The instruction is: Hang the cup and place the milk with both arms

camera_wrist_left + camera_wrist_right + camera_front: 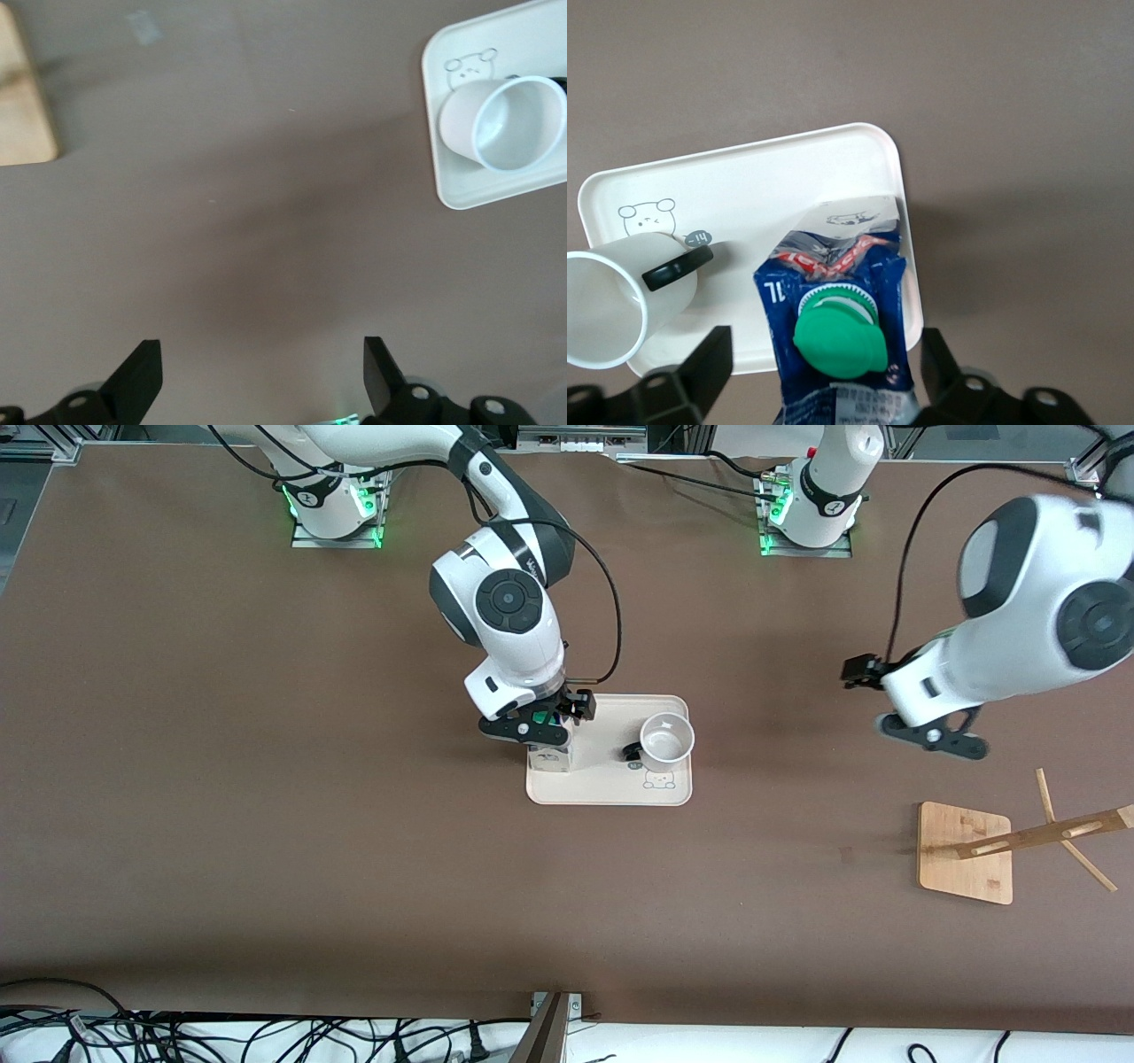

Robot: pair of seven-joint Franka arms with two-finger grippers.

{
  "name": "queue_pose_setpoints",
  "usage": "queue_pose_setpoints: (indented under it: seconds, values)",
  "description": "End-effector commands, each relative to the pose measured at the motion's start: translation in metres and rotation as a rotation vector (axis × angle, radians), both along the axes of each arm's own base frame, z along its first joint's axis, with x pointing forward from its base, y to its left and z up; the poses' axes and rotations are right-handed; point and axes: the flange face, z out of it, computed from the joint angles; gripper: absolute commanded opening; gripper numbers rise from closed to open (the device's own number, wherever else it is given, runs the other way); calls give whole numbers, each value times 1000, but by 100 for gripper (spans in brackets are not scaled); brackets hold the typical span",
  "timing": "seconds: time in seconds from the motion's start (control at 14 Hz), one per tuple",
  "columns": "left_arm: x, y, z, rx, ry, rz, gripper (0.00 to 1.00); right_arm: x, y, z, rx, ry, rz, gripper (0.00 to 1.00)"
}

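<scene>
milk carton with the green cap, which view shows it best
The right wrist view: the blue-and-white gable-top milk carton fills the frame between the right hand's open fingers. The front view shows only its lower side; the left wrist view misses it.

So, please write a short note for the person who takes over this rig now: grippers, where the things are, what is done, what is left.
Right gripper: open, fingers on either side of the milk, not yet closed on it.
Left gripper: open, empty, over bare table between tray and rack; this arm is moving.
Milk and cup: both upright on the tray, cup toward the left arm's end.
Wooden rack: nothing hangs on it.
Done: nothing.
Left: grasp and place milk; hang cup.
</scene>
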Motion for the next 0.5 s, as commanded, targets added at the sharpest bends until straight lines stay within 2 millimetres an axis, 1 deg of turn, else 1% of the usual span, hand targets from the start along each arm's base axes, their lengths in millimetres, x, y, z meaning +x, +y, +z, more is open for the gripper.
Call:
queue_pose_setpoints:
  seconds: [0.0,0.07,0.14,0.21,0.29,0.36,0.43]
  values:
    - [9,-22,-53,-76,80,-33,100,2,5,4,9,-12,-7,41]
    - [11,-32,-68,-99,97,-38,100,3,3,7,8,-15,0,36]
    - [14,-37,-80,-112,97,-32,100,6,0,11,7,-14,1,35]
    - [14,-51,-92,-120,98,-52,100,9,-4,16,12,-14,-7,35]
    - [15,-61,-102,-120,94,-68,100,8,-9,34,16,-11,-11,35]
    - [15,-70,-114,-135,103,-68,100,10,-19,45,4,3,-12,35]
    - [15,-79,-121,-156,103,-66,100,14,-30,62,2,12,7,35]
